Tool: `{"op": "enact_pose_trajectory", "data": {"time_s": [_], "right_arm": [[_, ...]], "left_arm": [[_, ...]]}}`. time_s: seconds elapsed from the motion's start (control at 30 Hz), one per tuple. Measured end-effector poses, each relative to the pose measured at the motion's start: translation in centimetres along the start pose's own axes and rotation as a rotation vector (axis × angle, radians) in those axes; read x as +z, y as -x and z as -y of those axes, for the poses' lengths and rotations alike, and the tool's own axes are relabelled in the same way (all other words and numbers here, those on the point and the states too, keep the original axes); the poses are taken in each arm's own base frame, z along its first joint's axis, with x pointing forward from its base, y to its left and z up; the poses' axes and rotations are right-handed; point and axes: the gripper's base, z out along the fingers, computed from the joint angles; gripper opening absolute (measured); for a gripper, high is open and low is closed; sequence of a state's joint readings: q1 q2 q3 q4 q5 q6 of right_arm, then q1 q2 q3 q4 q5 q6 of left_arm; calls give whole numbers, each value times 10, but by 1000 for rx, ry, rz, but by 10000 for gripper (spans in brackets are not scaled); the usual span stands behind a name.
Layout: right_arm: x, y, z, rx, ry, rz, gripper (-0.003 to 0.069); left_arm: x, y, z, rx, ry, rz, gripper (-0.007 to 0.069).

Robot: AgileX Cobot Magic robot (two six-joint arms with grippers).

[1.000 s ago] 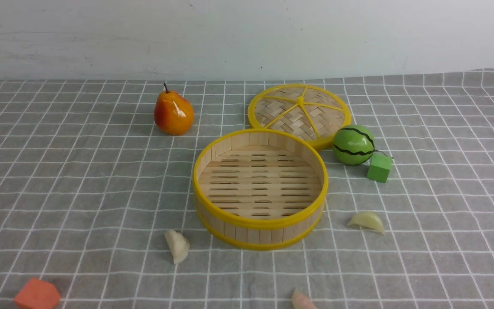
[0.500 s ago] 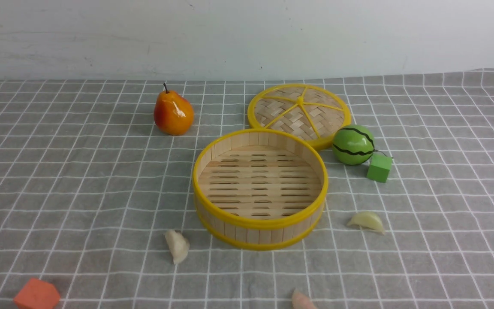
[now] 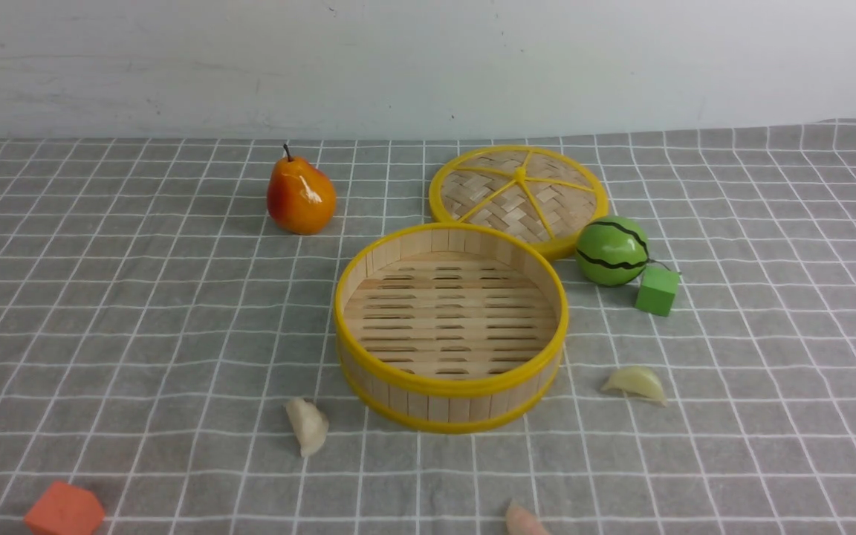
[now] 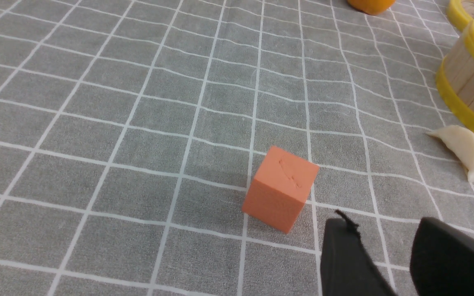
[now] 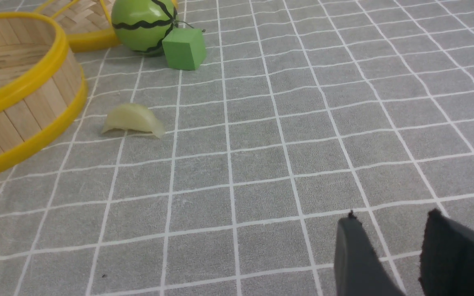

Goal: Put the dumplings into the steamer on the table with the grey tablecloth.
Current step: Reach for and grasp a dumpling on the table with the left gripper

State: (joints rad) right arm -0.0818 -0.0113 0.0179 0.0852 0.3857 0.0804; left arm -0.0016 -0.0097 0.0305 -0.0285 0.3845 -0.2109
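Nothing is in the basket yet: from my seat I look down into the round bamboo steamer with yellow rim bands (image 3: 452, 386) and see only bare slats. All three dumplings are left to load, so I judge this is the very start.

Taking the steamer as the centre of my clock in the front view, the white crescent-shaped dumpling (image 3: 308, 426) lies near it at eight o'clock. The pale yellow-green crescent dumpling (image 3: 637, 383) sits at four o'clock, arched, with its tips on the grey cloth with white grid lines (image 3: 755, 334). And the pale pink dumpling (image 3: 524, 519) is at five o'clock, partly cut off by the view's edge, so I can't tell its full shape.

They're small and smooth, with thin, tapering ends; I'd expect a careless pinch to slip.

Over to the wrist cameras: my left gripper (image 4: 375, 242) has its dark fingers apart, nothing between them. My right gripper (image 5: 389, 242) is parted too, holding nothing.
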Motion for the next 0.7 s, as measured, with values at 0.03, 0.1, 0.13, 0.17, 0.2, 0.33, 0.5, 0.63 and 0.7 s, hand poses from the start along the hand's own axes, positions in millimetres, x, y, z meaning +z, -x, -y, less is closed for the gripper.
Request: {"op": "enact_pose_trajectory", "data": {"time_s": [0.03,0.1,0.13,0.17,0.2,0.33,0.5,0.63,0.7], "right_arm": [[0,0,0,0,0,0,240],[0,0,0,0,0,0,240],[0,0,0,0,0,0,240],[0,0,0,0,0,0,240],[0,0,0,-1,0,0,240],[0,1,2,-46,-18,6,240],[0,1,2,-66,-26,8,240],[0,1,2,-66,-26,8,240],[0,1,2,-66,-26,8,240]], "left_arm": [[0,0,0,0,0,0,237],[0,0,0,0,0,0,237],[0,0,0,0,0,0,237],[0,0,0,0,0,0,237],[0,0,0,0,0,0,237],[0,0,0,0,0,0,237],[0,0,0,0,0,0,237],[0,0,0,0,0,0,237],[0,0,0,8,3,1,237]]}}
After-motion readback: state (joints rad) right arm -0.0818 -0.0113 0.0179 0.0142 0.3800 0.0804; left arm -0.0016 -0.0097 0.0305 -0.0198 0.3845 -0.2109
